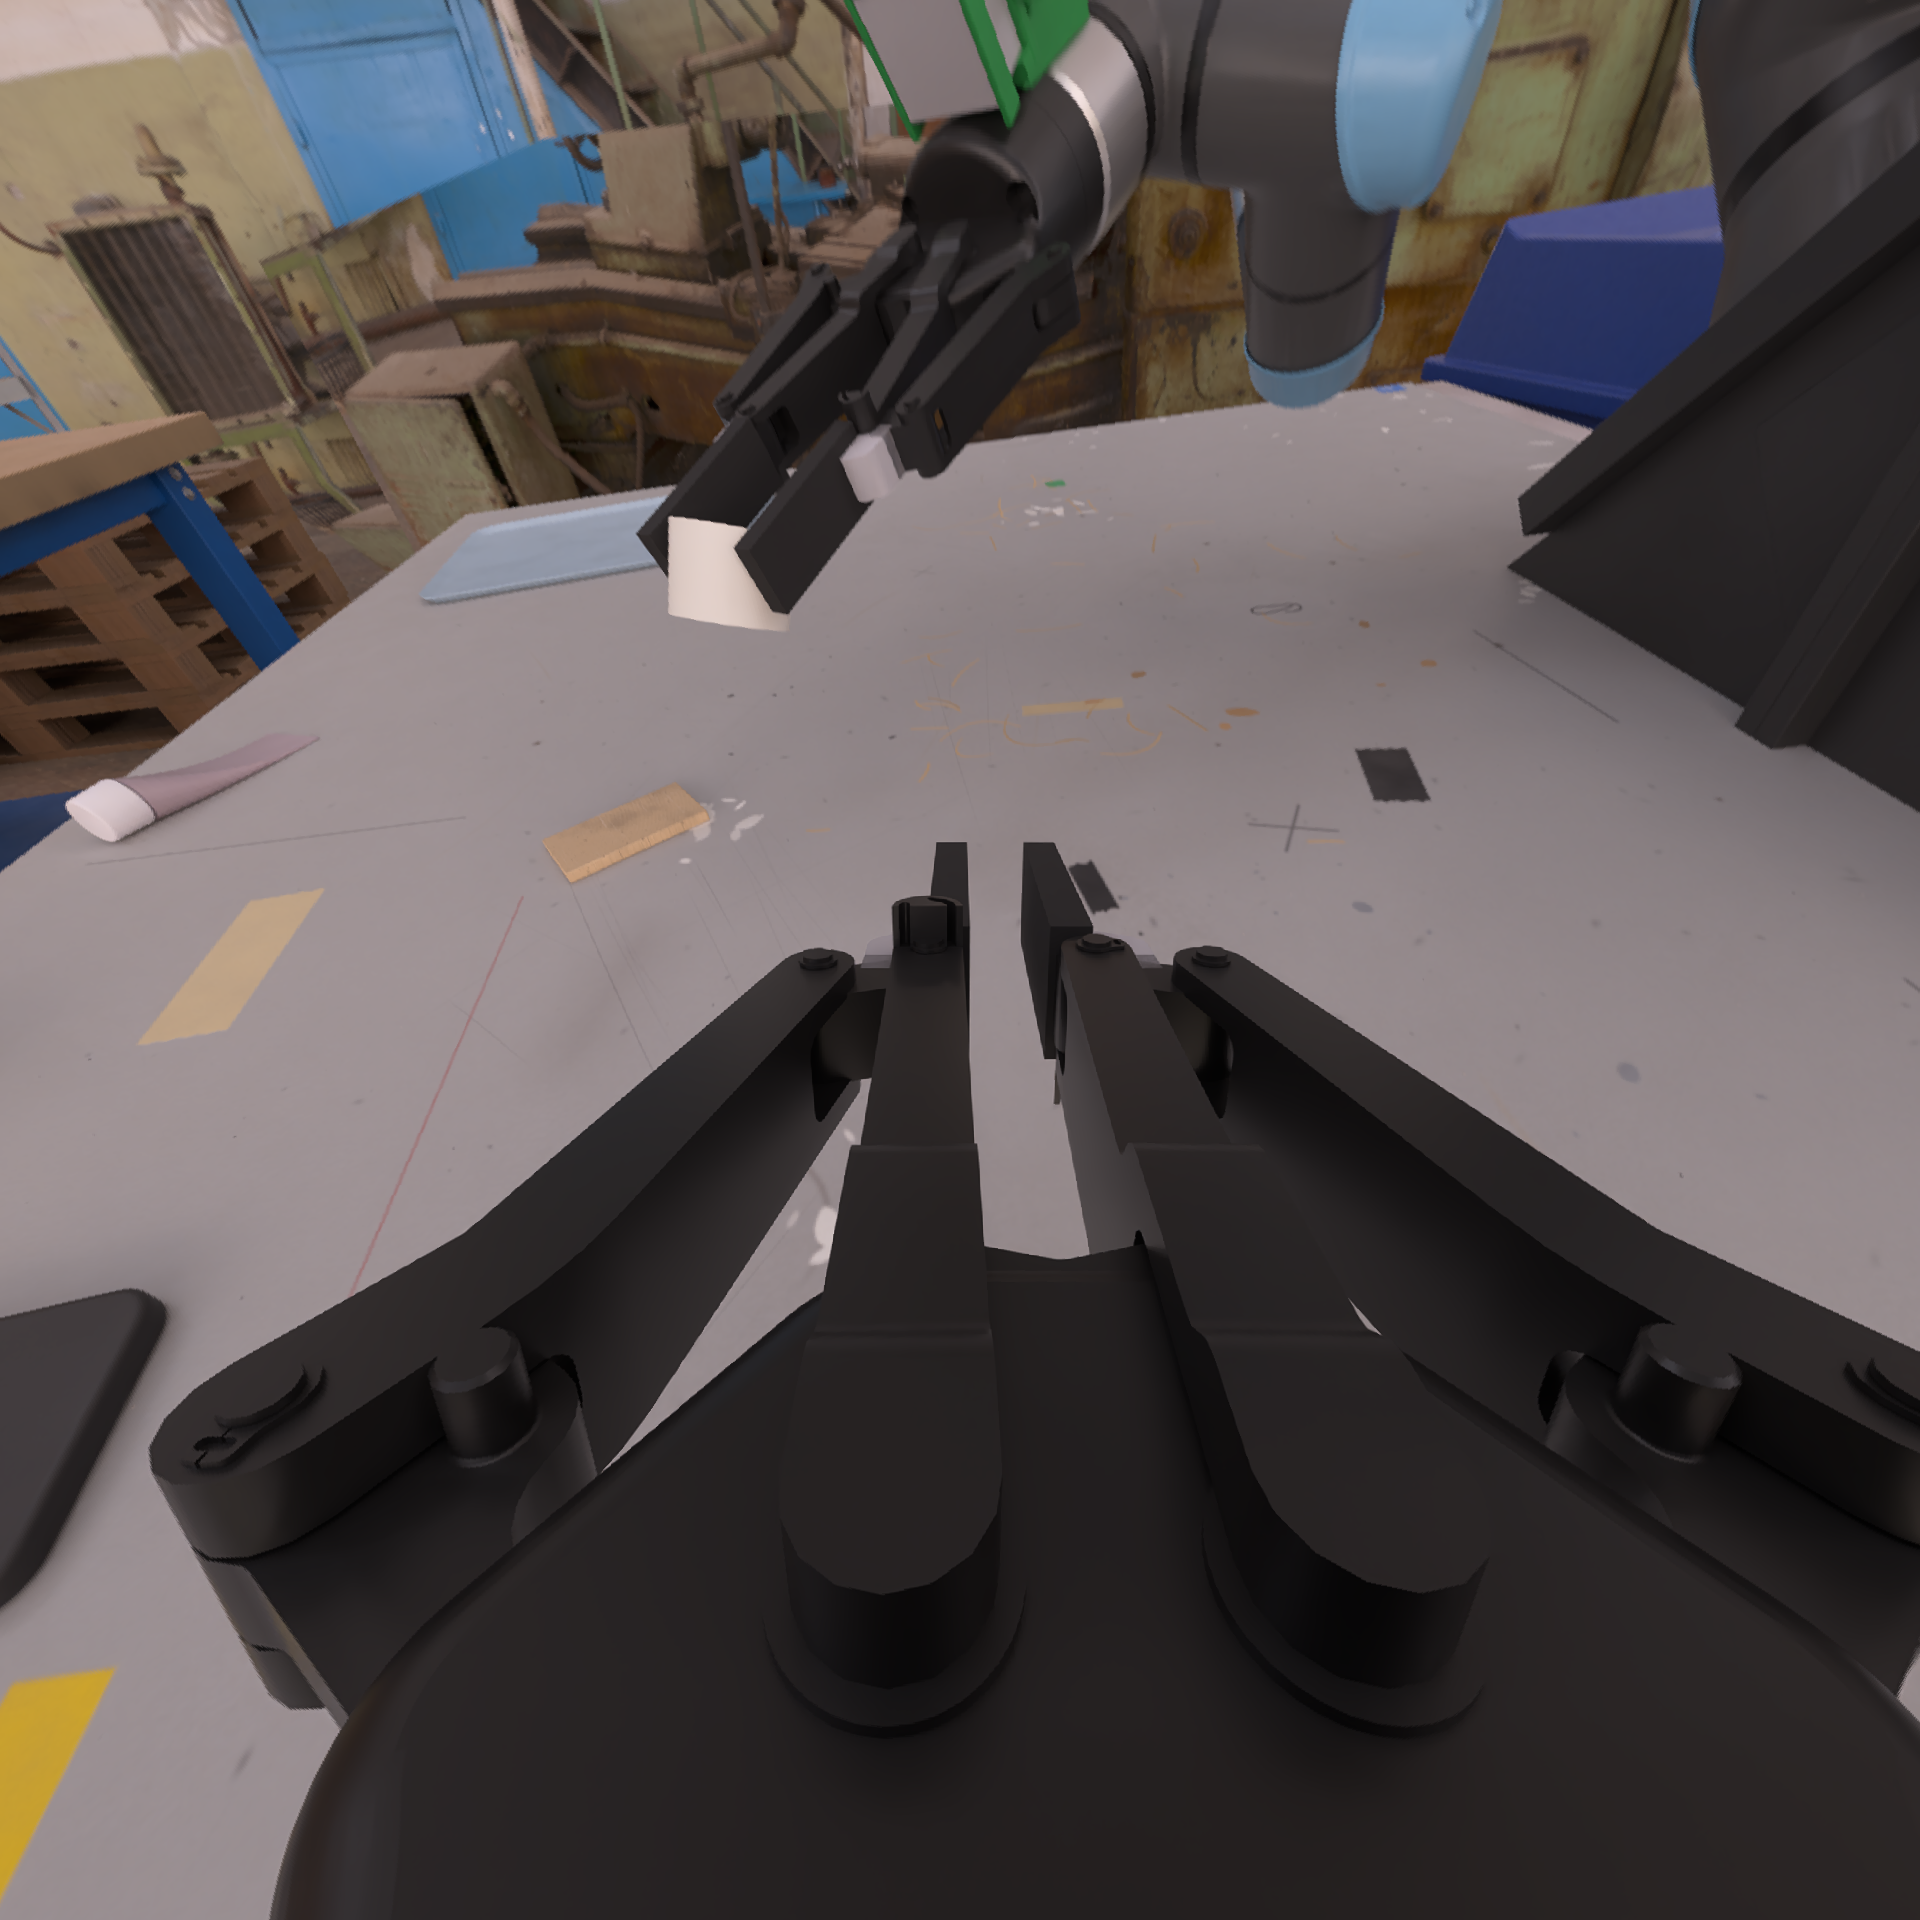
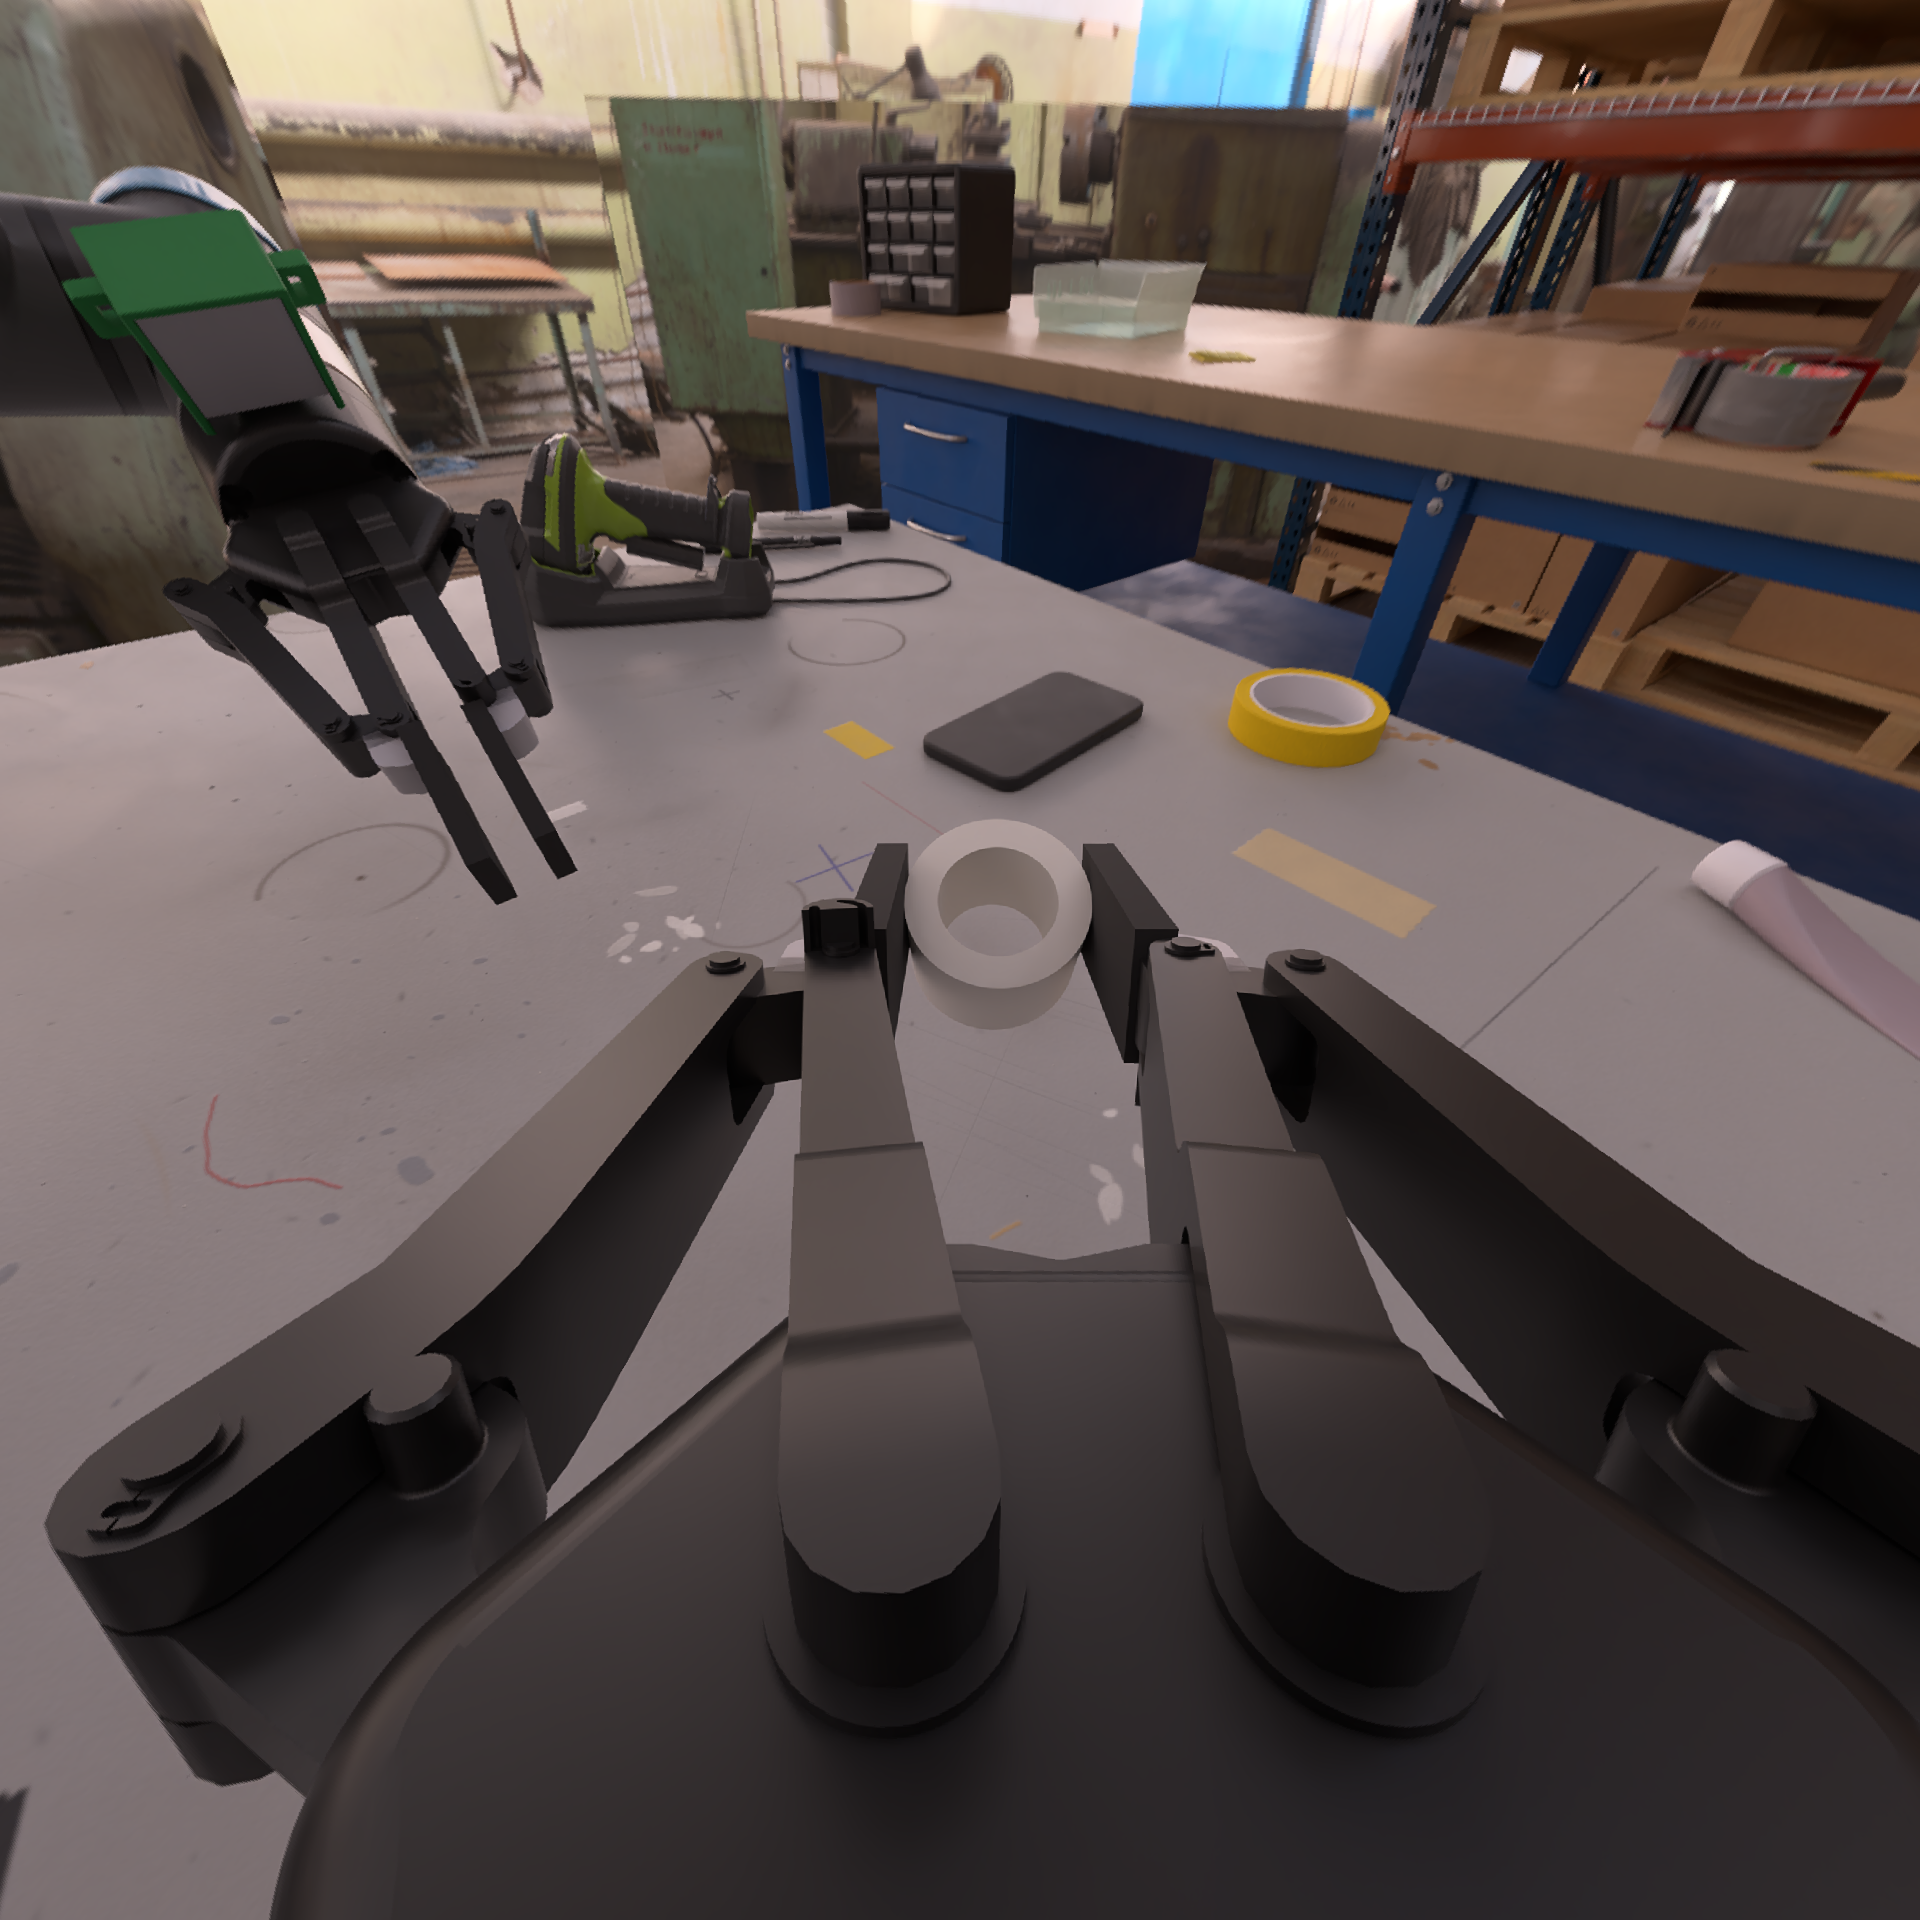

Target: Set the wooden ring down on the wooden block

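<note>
Ring (image 2: 997, 914), pale, pinched between the right tool's (image 2: 1000, 902) fingers, raised above the grey tabletop (image 2: 312, 1039), hole facing the wrist camera; wooden block (image 1: 627, 831), flat and tan, on the tabletop, well apart from the ring; left tool (image 1: 995, 871) empty, fingers nearly pressed together, slim gap remaining; black phone (image 2: 1032, 727) and yellow tape roll (image 2: 1308, 715) beyond.

Left wrist: we look low across the grey table (image 1: 1039, 644) toward the right gripper (image 1: 727, 561).
Right wrist: we face back over that table (image 2: 312, 1039).
</note>
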`<state>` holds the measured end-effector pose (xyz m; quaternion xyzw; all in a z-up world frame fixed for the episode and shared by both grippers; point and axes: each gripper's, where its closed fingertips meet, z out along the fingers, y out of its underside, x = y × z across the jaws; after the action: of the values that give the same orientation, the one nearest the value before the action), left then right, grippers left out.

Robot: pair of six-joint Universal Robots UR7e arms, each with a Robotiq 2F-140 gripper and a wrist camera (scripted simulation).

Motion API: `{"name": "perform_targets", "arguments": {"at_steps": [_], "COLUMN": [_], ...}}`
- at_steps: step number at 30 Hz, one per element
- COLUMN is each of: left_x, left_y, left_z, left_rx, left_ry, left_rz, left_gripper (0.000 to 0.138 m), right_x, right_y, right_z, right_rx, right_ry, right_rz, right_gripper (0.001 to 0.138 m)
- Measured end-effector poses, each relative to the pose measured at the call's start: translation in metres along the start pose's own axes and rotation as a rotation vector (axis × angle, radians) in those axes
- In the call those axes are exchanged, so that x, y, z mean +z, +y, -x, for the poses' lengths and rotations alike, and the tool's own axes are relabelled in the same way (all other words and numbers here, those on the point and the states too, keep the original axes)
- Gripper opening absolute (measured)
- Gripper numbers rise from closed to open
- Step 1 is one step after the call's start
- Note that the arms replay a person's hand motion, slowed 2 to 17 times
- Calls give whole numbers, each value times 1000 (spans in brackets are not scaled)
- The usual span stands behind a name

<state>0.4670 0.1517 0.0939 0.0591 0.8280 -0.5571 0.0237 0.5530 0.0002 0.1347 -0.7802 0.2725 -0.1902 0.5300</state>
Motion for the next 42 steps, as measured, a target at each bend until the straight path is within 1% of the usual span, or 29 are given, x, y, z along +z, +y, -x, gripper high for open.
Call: {"name": "perform_targets", "arguments": {"at_steps": [9, 16, 23, 30, 36, 42], "left_x": [7, 14, 20, 27, 34, 41], "left_y": [-26, -47, -65, -79, -84, -85], "left_z": [5, 9, 15, 22, 30, 37], "left_rx": [-33, -81, -155, -250, -327, -384], "left_ry": [-15, -21, -27, -34, -41, -49], "left_rz": [-83, -148, -217, -291, -346, -384], "left_gripper": [15, 15, 16, 16, 17, 18], "right_x": [-6, -7, -4, -5, -5, -6], "right_y": [-5, -3, 4, 4, 3, 1], "right_z": [-6, -9, -6, -2, 9, 18], "right_rx": [-44, -71, -97, -135, -150, -181], "right_ry": [63, 104, 106, 108, 77, 60], "right_rz": [-104, -155, -145, -140, -142, -146], "right_gripper": [44, 44, 44, 44, 44, 44]}}
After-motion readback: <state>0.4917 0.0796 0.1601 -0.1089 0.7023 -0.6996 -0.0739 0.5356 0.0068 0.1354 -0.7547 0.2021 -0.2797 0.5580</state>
